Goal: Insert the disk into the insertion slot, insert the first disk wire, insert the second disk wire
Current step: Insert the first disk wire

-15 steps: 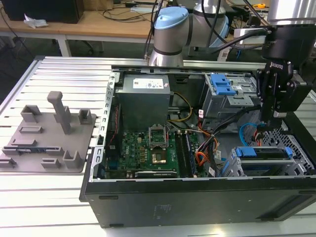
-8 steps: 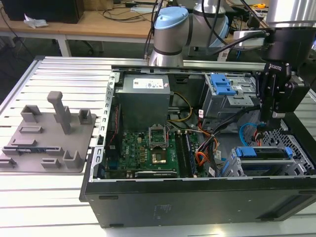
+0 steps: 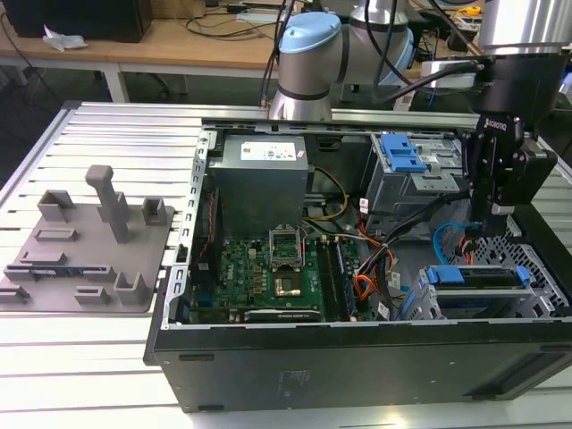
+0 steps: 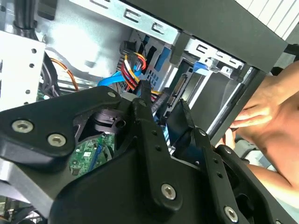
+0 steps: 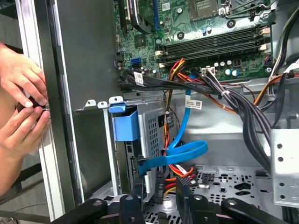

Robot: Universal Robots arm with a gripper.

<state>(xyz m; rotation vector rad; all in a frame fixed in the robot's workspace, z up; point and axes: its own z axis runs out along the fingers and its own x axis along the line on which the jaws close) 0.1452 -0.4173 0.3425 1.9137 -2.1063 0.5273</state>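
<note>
Straddling black plug point(image 5: 160, 184) of red-and-orange wire bundle point(image 5: 180, 170): black tool point(image 3: 487, 225), partly shut, 12 o'clock of blue-framed silver disk point(image 3: 475, 277); presumably aligning insertion.

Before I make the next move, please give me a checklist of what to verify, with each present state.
1. Hard drive in blue caddy sits in the drive cage: ok.
2. Light-blue flat cable plugged into the drive: cannot tell.
3. Red-orange wire bundle plugged in: cannot tell.
4. Person's hands away from the computer case: ok, they are beyond its edge.
5. Gripper close to both cables: ok.
</note>
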